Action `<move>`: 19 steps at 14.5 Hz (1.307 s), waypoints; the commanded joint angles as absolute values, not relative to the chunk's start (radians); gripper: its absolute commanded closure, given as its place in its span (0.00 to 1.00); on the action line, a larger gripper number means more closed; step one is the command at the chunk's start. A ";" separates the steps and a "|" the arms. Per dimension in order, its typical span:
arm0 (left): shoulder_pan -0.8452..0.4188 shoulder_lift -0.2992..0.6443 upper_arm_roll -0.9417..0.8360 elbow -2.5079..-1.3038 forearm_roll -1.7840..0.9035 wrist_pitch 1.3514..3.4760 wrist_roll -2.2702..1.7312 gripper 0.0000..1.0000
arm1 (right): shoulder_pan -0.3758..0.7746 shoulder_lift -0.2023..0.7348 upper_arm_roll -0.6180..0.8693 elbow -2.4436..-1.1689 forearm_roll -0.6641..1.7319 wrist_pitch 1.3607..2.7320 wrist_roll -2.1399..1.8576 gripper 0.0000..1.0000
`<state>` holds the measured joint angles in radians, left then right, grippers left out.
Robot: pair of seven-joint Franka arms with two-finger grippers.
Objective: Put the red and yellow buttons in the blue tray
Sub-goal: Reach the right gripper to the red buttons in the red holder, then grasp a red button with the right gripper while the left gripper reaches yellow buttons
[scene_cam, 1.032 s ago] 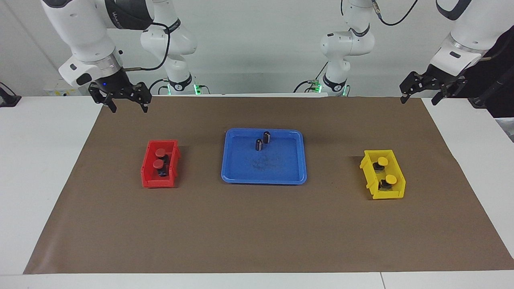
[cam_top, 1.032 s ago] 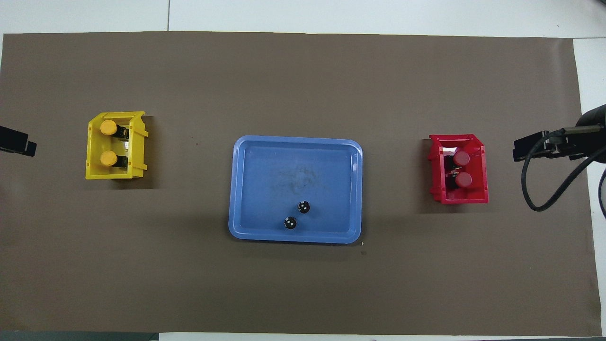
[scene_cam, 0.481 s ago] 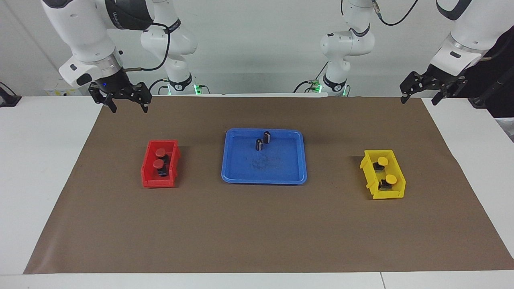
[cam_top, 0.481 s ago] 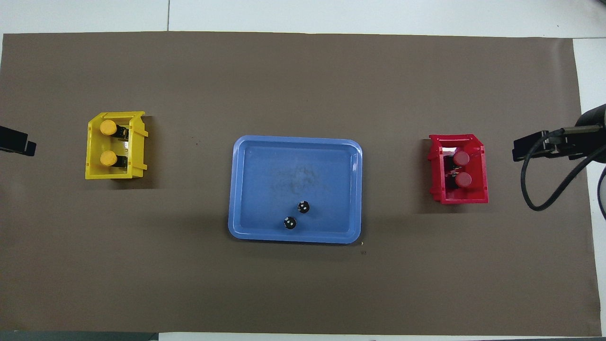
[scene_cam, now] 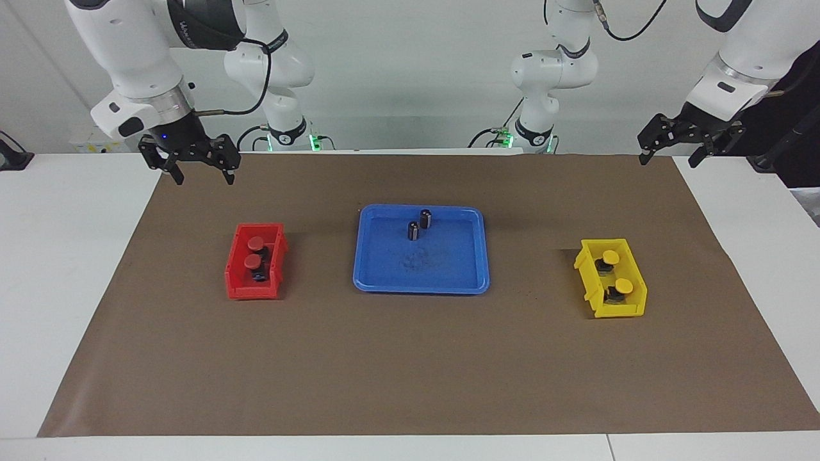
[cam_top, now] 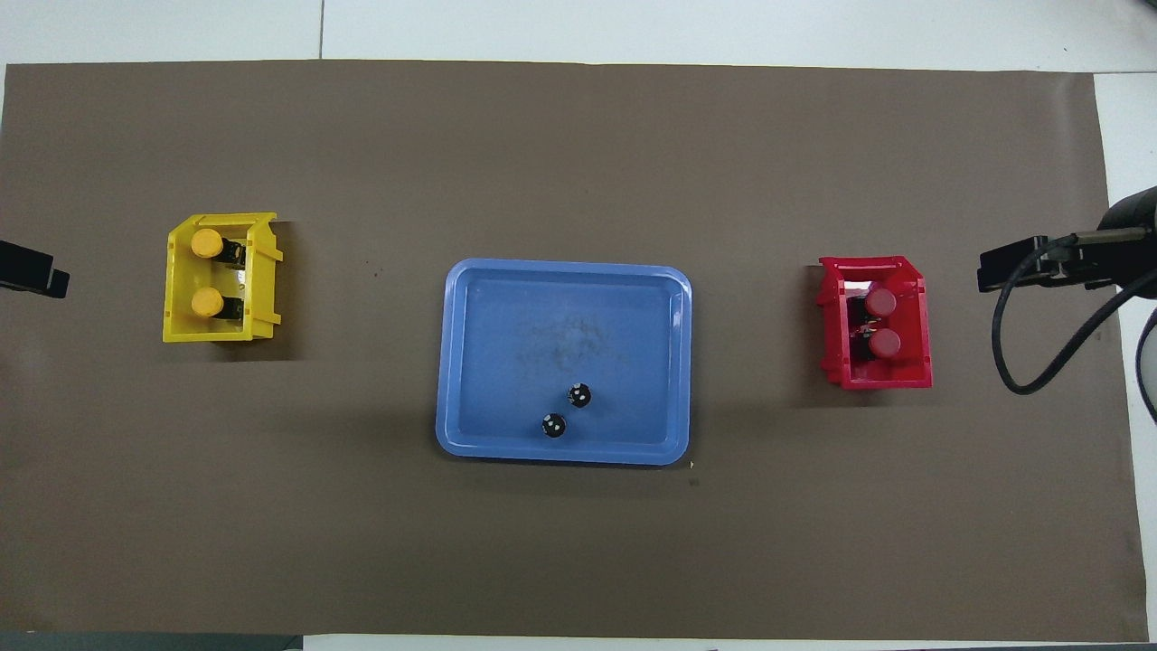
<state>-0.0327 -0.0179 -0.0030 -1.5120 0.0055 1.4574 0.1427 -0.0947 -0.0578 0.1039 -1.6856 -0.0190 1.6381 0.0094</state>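
Two red buttons (scene_cam: pixel 256 242) (cam_top: pixel 881 301) lie in the small red bin (scene_cam: pixel 238 282) toward the right arm's end. Two yellow buttons (scene_cam: pixel 611 257) (cam_top: pixel 207 242) lie in the small yellow bin (scene_cam: pixel 631 310) toward the left arm's end. The blue tray (scene_cam: pixel 442 272) (cam_top: pixel 506 362) sits between the bins and holds two dark capless cylinders (scene_cam: pixel 425 218) (cam_top: pixel 579 395). My right gripper (scene_cam: pixel 204 174) is open and empty, up over the mat's edge, apart from the red bin. My left gripper (scene_cam: pixel 668 157) is open and empty, over the mat's opposite edge.
A brown mat (scene_cam: pixel 410 371) covers most of the white table (scene_cam: pixel 57 269). A black cable (cam_top: pixel 1021 362) loops from the right arm's hand over the mat's edge beside the red bin (cam_top: pixel 917 380).
My right gripper has shifted slightly. The left arm, buttons, bins and tray have not moved.
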 commanded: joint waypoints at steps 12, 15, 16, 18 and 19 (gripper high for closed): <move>-0.029 -0.051 -0.002 -1.546 -0.003 1.483 0.124 0.00 | -0.098 0.087 0.107 -1.994 0.023 2.192 -0.014 0.10; -0.023 -0.074 0.003 -1.548 -0.002 1.470 0.117 0.00 | -0.097 0.078 0.107 -2.063 0.023 2.247 -0.014 0.20; -0.011 -0.077 0.003 -1.555 0.003 1.470 0.117 0.00 | -0.098 0.071 0.109 -2.092 0.023 2.278 -0.017 0.21; 0.011 -0.101 0.002 -1.609 0.005 1.494 0.126 0.00 | -0.095 0.075 0.109 -2.129 0.023 2.324 -0.015 0.24; 0.012 -0.123 0.002 -1.661 0.005 1.531 0.127 0.00 | -0.095 0.074 0.109 -2.135 0.023 2.330 -0.015 0.27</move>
<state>-0.0054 -0.0573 0.0037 -1.5423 0.0060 1.4659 0.1239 -0.0928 0.1066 0.1070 -2.0776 -0.0045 2.2898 0.0094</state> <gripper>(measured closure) 0.000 0.238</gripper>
